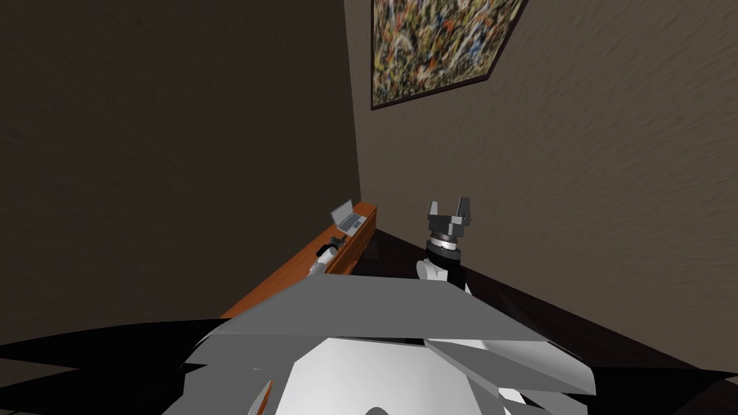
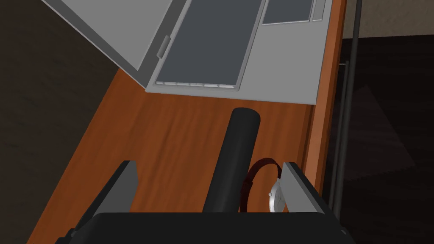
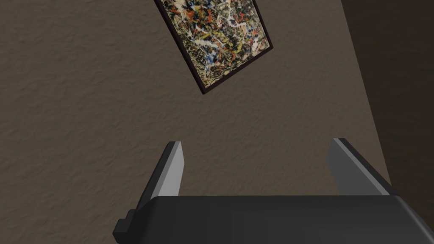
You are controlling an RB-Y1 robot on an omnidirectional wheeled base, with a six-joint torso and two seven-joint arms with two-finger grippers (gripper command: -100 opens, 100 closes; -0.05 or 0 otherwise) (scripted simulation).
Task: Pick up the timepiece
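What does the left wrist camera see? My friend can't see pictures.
The open left gripper straddles a wristwatch with a dark red strap and a black cylinder on a wooden desk. A grey open laptop lies beyond.

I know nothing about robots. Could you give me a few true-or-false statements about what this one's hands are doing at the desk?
1. The left gripper is open above the wooden desk. True.
2. The watch is already clamped. False: it is between the open fingers, near one of them, beside a black cylinder.
3. The laptop is closed. False: it is open, with its keyboard showing.
4. The right gripper is open and holds nothing. True.
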